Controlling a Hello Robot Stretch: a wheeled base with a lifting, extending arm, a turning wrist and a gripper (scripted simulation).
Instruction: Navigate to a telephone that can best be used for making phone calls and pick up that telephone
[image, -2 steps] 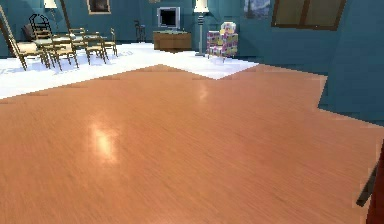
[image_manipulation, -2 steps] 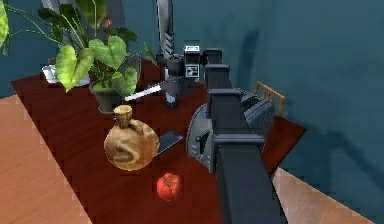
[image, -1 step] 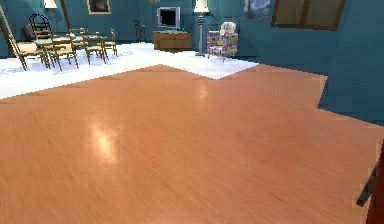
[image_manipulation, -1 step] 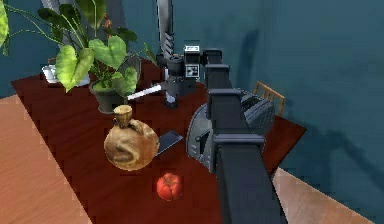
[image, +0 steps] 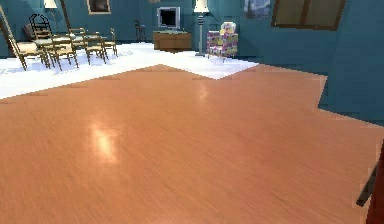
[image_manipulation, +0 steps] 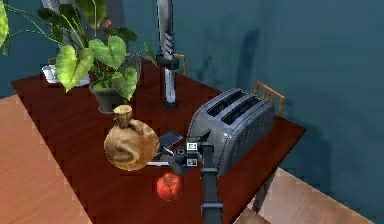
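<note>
Forward view: a broad wooden floor runs toward teal walls. At the upper left of the frame we see a cluster of wooden dining chairs standing on a pale floor area. At the top centre a television sits on a low wooden stand, with a floor lamp just beside it and a patterned armchair to the right. A dark-framed window hangs at the upper right.

Arm side view: a dark red-brown bench crosses the frame. A leafy potted plant fills the upper left, with a small white cup at the far left edge behind it. A tall dark grey upright object stands at the top centre. A metal toaster sits right of centre, a brown patterned jug left of centre and a red tomato at the bottom centre. The arm rises from the bottom edge, and its hand lies between jug and toaster. A small dark flat slab lies on the bench right at the hand; we cannot confirm it is the telephone. We cannot tell whether the hand grasps anything.
</note>
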